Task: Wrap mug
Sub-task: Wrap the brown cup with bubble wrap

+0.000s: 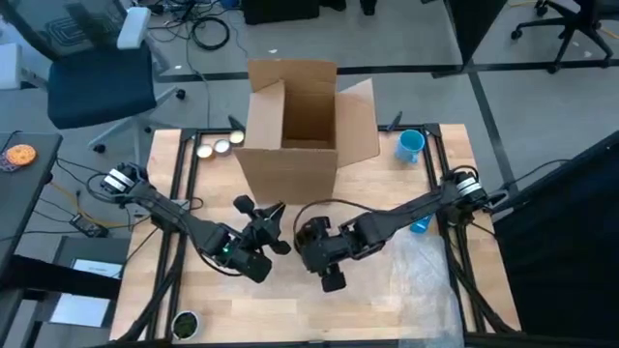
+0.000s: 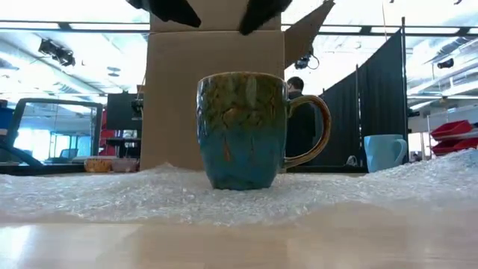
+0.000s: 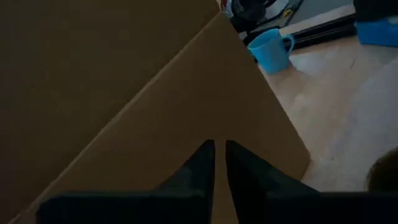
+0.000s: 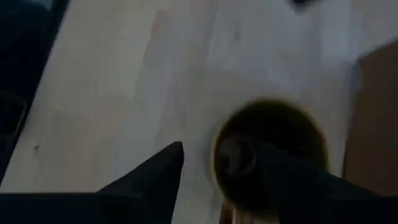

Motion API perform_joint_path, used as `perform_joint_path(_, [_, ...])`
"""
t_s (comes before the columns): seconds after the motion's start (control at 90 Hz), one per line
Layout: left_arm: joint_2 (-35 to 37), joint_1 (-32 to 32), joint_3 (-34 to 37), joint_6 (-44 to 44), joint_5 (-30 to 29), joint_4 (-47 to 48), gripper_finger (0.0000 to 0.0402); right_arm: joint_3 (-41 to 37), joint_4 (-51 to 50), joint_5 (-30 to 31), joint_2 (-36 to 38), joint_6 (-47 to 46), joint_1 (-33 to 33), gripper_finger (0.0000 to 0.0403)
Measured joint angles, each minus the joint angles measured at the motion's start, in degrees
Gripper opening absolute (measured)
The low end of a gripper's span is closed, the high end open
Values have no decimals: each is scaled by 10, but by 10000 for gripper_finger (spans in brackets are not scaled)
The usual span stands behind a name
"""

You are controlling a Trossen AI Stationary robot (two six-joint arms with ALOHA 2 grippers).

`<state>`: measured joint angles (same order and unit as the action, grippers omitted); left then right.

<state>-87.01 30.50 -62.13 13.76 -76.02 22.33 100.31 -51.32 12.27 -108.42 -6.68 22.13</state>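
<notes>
So the glazed green-and-blue ceramic mug (image 2: 245, 131) is standing upright on a sheet of clear bubble wrap (image 2: 112, 194), around the middle of the desk (image 1: 426, 319) toward its front edge, handle sticking out sideways. The right claw (image 4: 217, 171) hangs straight over it, fingers spread apart and gripping nothing, and its camera looks right down into the mug's open mouth. So the right arm's clearly nearer. The left claw (image 3: 219, 165) sits just beside it, pinched closed and empty, pointing at the big brown cardboard box (image 1: 295, 121) behind.
</notes>
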Motion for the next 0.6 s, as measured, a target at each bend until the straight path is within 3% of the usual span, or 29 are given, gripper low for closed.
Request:
perform_joint_path(0.156, [0,0,0,5,127,37,26,-3,-123,3,22,-71,0,193])
perform_joint_path(0.289, [0,2,0,75,224,102,26,-43,-184,17,54,-126,7,193])
perform_joint_path(0.422, [0,15,14,203,304,168,26,-124,-197,43,108,-188,23,192])
perform_joint_path(0.6, [0,45,102,320,399,132,26,-262,-188,72,199,-298,42,192])
